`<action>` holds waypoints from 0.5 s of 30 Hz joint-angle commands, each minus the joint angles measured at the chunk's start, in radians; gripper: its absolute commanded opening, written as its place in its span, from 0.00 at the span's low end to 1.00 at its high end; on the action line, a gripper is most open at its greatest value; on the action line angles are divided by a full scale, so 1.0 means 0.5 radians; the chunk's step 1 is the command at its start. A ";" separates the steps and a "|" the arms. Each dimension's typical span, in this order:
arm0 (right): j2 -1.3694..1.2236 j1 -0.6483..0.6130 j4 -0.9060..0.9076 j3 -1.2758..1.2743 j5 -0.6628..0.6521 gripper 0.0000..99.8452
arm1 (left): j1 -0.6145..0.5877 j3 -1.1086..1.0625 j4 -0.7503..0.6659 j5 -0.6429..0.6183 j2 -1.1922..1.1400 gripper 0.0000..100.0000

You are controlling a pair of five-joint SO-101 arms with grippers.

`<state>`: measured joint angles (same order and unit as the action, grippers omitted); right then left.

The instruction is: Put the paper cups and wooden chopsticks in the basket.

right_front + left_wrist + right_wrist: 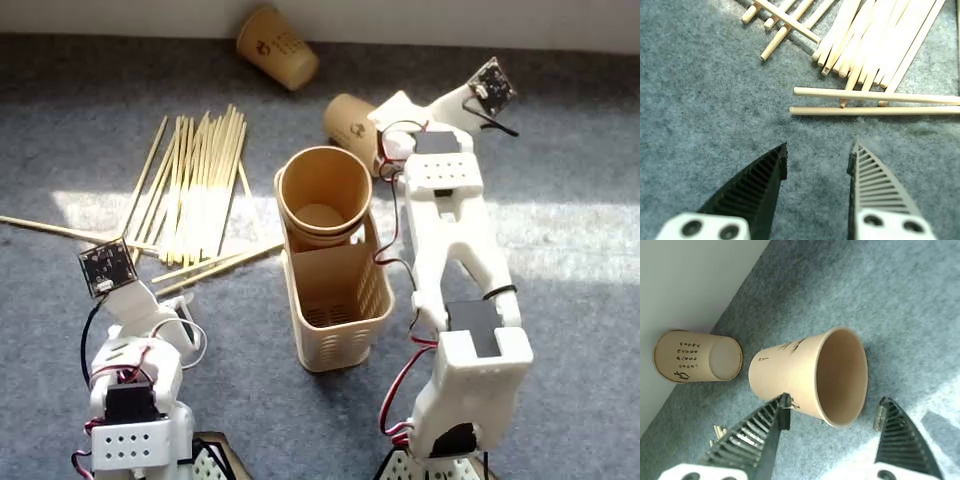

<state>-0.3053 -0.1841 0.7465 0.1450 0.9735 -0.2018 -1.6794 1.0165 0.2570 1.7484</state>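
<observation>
**Inspector:** What is the condition and location of the paper cups?

**Technician:** All are tan paper with dark print on the wall. A nested stack of cups (322, 195) stands upright, mouth up, in the end of the basket (345, 315) farther from the arm bases. The basket is a cream, slotted plastic container standing upright between the two arms. One loose cup (807, 374) lies on its side on the grey carpet (560, 150), just beyond the basket. A second loose cup (277, 47) also lies on its side, against the wall.

**Inspector:** And the wooden chopsticks?

**Technician:** The chopsticks (195, 185) are pale, bare wood, lying on the carpet to the left of the basket. Most form a roughly parallel bundle, and a few lie crosswise at its edges. Two of them (875, 102) lie side by side just ahead of the left gripper.

**Inspector:** What is the jaw state of each unit?

**Technician:** The left gripper (817, 165) is parted moderately above bare carpet and holds nothing. The right gripper (832, 412) is spread wide; the open rim of the nearer loose cup sits between its fingertips, with no grip applied.
</observation>
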 commanded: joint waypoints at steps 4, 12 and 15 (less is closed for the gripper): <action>-0.014 0.011 -0.011 0.075 0.003 0.27 | 0.035 -0.035 0.003 -0.003 -0.002 0.21; -0.207 -0.048 -0.002 0.094 0.006 0.27 | 0.035 -0.035 0.006 -0.003 -0.002 0.21; -0.207 -0.075 -0.002 0.091 0.006 0.27 | 0.035 -0.035 0.006 -0.003 -0.002 0.21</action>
<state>-0.4189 -0.1979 0.7465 0.1496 0.9735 -0.2018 -1.6794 1.0165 0.2570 1.7484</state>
